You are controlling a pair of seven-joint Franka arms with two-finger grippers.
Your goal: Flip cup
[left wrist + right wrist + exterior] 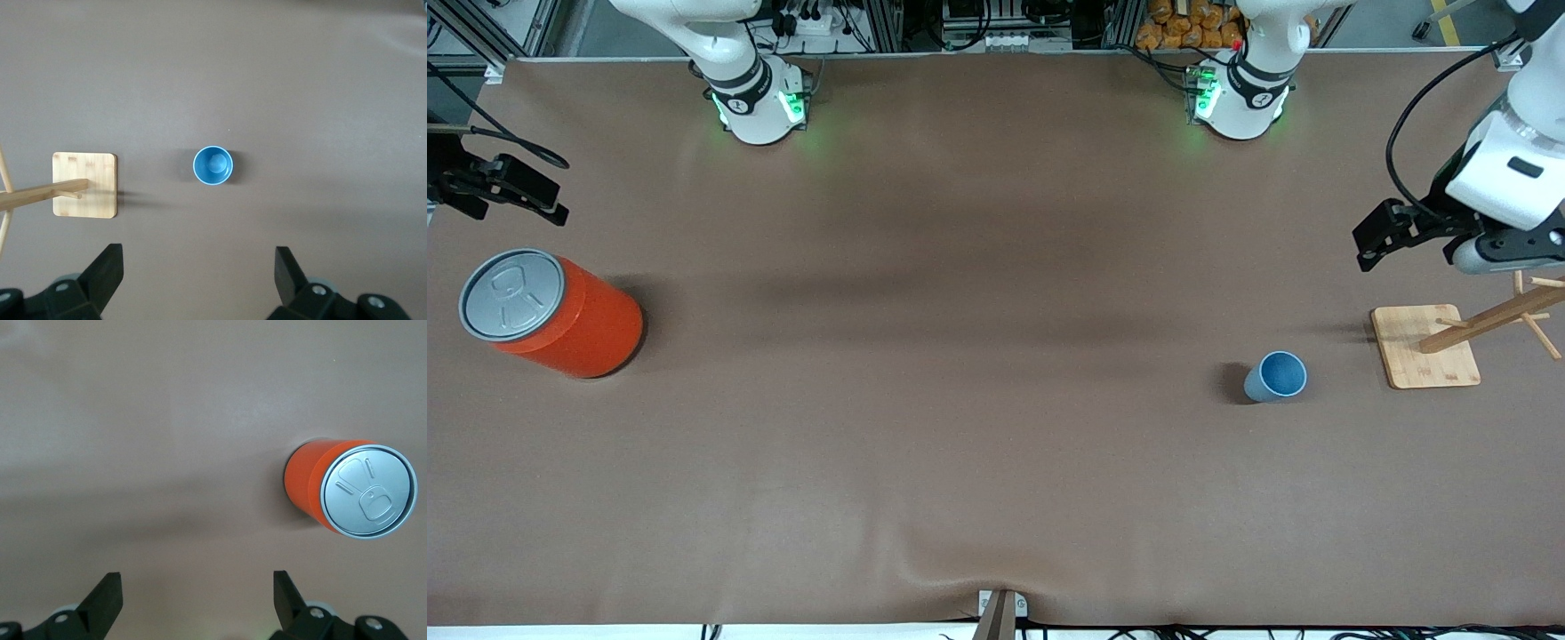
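Note:
The small light blue cup (pixel 1276 375) stands upright on the brown table, its mouth up and its deeper blue inside showing. It also shows in the left wrist view (pixel 213 166). My left gripper (pixel 1383 236) hangs open and empty high over the left arm's end of the table, apart from the cup; in the left wrist view (pixel 198 260) its jaws stand wide apart. My right gripper (pixel 551 203) hangs open and empty over the right arm's end of the table, and its own view (pixel 197 580) shows only bare table between the jaws.
A large orange can (pixel 560 320) with a grey pull-tab lid stands at the right arm's end, also in the right wrist view (pixel 347 487). A wooden peg rack on a square base (pixel 1423 347) stands beside the cup, also in the left wrist view (pixel 85 185).

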